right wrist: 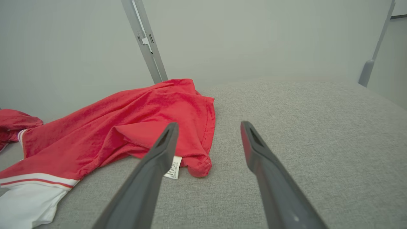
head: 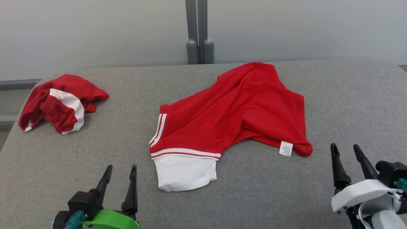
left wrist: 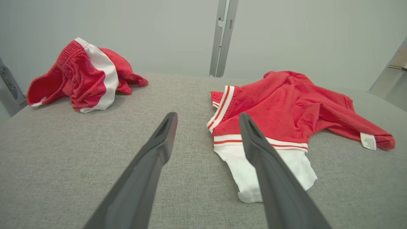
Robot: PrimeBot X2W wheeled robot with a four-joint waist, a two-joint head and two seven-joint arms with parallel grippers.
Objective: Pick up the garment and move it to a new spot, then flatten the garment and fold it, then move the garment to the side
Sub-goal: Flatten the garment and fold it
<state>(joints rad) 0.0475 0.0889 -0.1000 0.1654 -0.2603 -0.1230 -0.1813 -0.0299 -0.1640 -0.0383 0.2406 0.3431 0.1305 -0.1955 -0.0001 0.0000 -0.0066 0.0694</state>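
A red garment (head: 235, 111) with white and red striped trim and a white panel lies loosely spread in the middle of the grey table (head: 127, 140); a white care label sits at its near right corner. It also shows in the left wrist view as the garment (left wrist: 286, 111) and in the right wrist view as the garment (right wrist: 127, 127). My left gripper (head: 122, 170) stands open at the lower left, short of the white panel, holding nothing. Open as well, my right gripper (head: 345, 150) hovers at the lower right, just right of the labelled corner.
A second red and white garment (head: 60, 101) lies crumpled at the table's far left corner, and it also shows as the crumpled garment (left wrist: 86, 73). A grey post (head: 198, 31) stands behind the table's far edge against a pale wall.
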